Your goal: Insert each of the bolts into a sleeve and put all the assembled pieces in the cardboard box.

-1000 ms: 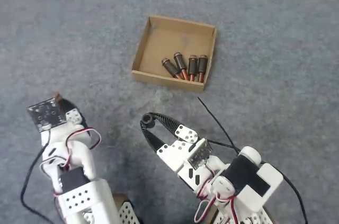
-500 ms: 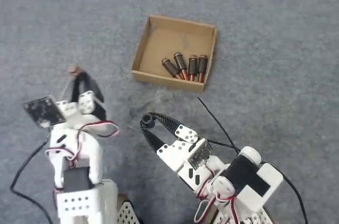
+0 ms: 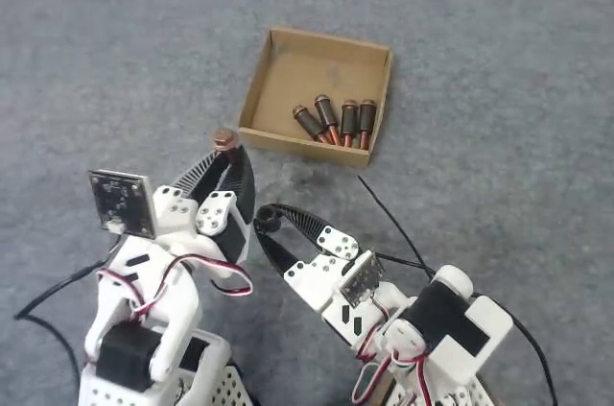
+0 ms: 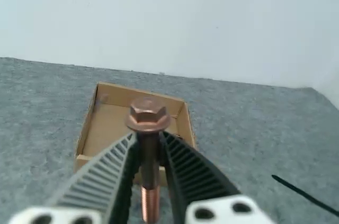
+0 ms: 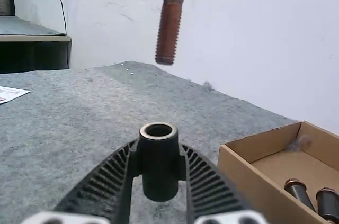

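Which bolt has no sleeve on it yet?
The bolt in the left end effector: bare threads, while the four bolts in the cardboard box wear dark sleeves.

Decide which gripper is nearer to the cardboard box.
Left. The left gripper, holding a bolt, is just short of the cardboard box, by its front corner. The right gripper, holding a sleeve, sits farther back from it.
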